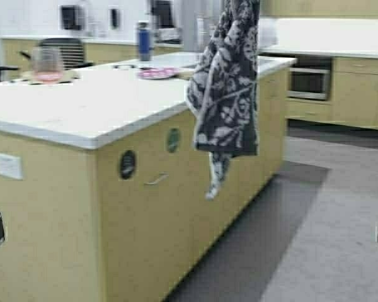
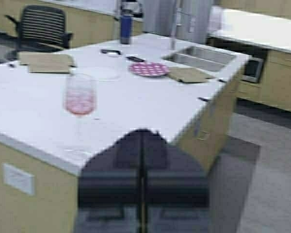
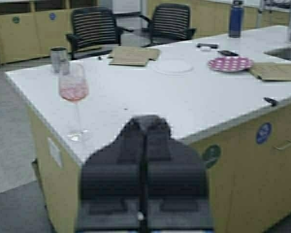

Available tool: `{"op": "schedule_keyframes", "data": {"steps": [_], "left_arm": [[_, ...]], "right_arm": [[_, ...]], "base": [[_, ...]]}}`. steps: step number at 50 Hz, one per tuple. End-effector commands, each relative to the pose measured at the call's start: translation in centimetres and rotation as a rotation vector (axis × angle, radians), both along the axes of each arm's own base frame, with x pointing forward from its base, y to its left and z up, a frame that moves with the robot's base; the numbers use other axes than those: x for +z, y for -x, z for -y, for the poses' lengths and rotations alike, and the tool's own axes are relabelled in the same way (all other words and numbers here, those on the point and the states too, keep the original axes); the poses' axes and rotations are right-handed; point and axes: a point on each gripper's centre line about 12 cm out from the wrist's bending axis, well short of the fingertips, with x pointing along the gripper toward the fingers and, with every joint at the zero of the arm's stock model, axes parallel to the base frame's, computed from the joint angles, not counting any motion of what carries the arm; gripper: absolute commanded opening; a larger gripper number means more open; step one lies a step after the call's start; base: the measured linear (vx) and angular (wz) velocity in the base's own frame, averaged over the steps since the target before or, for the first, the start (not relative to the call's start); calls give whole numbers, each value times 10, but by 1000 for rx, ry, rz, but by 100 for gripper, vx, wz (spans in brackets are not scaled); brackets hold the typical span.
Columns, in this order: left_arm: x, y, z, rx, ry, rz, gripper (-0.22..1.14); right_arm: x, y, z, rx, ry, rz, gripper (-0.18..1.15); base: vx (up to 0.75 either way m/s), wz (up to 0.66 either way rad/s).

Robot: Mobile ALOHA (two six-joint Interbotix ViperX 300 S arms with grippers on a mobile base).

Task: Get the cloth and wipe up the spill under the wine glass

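Observation:
The cloth [image 1: 227,82], dark grey with a white floral pattern, hangs down in front of the island's right side; what holds its top is out of view. The wine glass [image 1: 47,63] with pink liquid stands near the far left of the white countertop [image 1: 94,107]. It also shows in the left wrist view as the wine glass [image 2: 80,97] and in the right wrist view as the wine glass [image 3: 73,87], its foot close to the counter's edge. My left gripper [image 2: 142,132] and right gripper [image 3: 145,119] are both shut on nothing, short of the counter and away from cloth and glass.
A pink dotted plate [image 1: 156,73], a blue bottle [image 1: 143,41], a sink [image 2: 199,56] and cardboard pieces [image 3: 133,55] share the counter. A steel tumbler [image 3: 58,58] stands behind the glass. Chairs [image 3: 94,26] stand beyond the island. An oven [image 1: 309,82] and grey floor [image 1: 340,207] lie to the right.

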Motion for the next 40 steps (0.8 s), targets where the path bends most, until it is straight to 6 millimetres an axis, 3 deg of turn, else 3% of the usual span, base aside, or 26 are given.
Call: {"op": "schedule_keyframes", "data": {"steps": [1, 21, 33, 40], "left_arm": [[9, -3, 0, 2, -10, 16, 2], [12, -16, 0, 1, -19, 8, 2], [4, -48, 2, -4, -20, -55, 2], [0, -64, 3, -10, -36, -73, 2]], "right_arm": [[17, -3, 0, -3, -26, 50, 7], [22, -4, -1, -5, -30, 62, 7], [20, -4, 0, -5, -23, 61, 7], [4, 1, 1, -3, -5, 23, 7]], "base": [[3, 36], [5, 26], [7, 13], [10, 10]]}}
